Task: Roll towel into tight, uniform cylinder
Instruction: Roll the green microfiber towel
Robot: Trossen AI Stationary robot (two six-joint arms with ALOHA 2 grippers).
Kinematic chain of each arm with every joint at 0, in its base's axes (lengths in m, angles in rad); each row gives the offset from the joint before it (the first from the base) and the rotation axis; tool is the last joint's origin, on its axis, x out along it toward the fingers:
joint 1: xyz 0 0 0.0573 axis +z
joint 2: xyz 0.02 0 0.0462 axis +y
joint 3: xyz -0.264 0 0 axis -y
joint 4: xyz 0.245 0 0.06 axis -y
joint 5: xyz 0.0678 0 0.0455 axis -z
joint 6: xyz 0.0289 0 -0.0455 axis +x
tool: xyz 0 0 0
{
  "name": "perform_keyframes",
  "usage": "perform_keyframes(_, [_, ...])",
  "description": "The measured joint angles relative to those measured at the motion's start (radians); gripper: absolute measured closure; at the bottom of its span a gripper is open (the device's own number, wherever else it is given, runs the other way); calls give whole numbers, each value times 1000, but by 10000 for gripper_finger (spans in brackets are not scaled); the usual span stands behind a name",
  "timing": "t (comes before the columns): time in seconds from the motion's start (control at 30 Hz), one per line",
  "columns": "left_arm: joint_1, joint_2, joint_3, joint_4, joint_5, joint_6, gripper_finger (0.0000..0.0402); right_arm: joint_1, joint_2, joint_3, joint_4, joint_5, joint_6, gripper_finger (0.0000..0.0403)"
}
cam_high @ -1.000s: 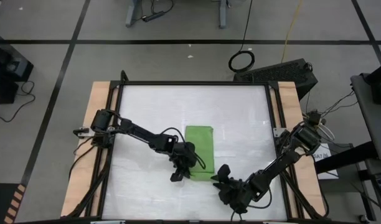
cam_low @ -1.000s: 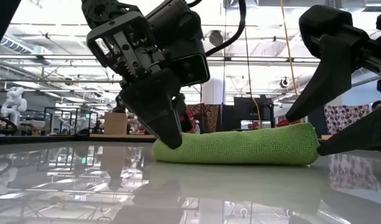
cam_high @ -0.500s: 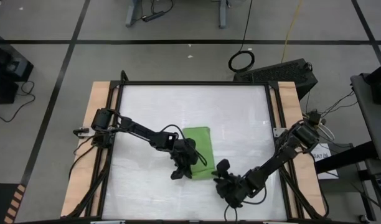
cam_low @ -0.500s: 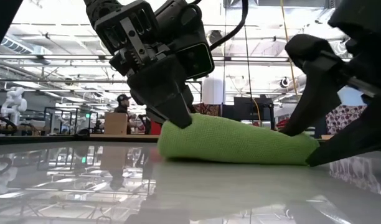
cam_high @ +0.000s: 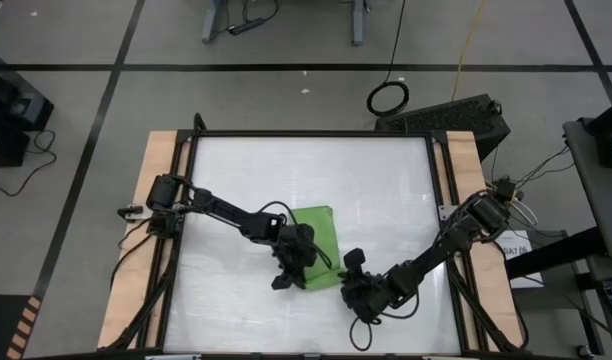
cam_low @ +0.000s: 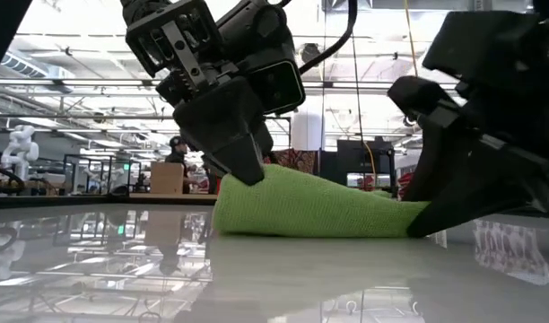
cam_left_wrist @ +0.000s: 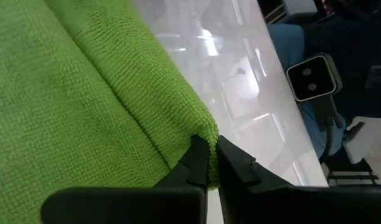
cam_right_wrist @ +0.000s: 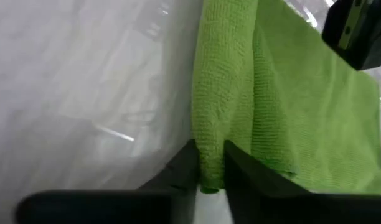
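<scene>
The lime-green towel [cam_high: 318,238] lies folded in layers on the white tabletop, near the middle and toward the near edge. In the low view the towel [cam_low: 319,208] slopes, with its left end raised and its right end low. My left gripper [cam_high: 291,272] is shut on the towel's near left corner. My right gripper [cam_high: 352,280] is closing on its near right corner. Both also show in the low view, the left gripper [cam_low: 242,170] high and the right gripper [cam_low: 416,224] by the tabletop. My left gripper pinches the towel's near left corner [cam_left_wrist: 203,129] between its two fingertips [cam_left_wrist: 197,163], several layers together. That corner is lifted off the table [cam_low: 248,184], and the cloth slopes down from it. My right gripper has the towel's folded edge at the near right corner [cam_right_wrist: 209,152] between its two fingers [cam_right_wrist: 185,165]. It comes in low, slanting from the near right. That end stays down at the tabletop [cam_low: 409,220].
The white tabletop [cam_high: 376,180] has free room on the far side and to the left of the towel. A dark frame [cam_high: 191,200] and wooden strips [cam_high: 158,160] border it. Both arms reach in close together near the front edge.
My right gripper has moved toward the table's left onto the towel's near right corner and is closing on it. My left gripper has risen with the near left corner, so the towel's left end is lifted while the right end stays low. The near edge has drawn toward the far side.
</scene>
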Motion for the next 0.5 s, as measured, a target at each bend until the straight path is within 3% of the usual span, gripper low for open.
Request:
perform_keyframes(0.1, [-4, 0, 1, -36, -19, 20, 386, -16, -3, 0, 7, -55, 15, 389])
perform_keyframes(0.27, [-17, -1, 2, -85, -66, 26, 386, -45, -38, -2, 16, -178, 93, 388])
perform_keyframes(0.5, [-33, -2, 4, -79, -40, 20, 386, -123, -137, -3, 26, -609, 189, 399])
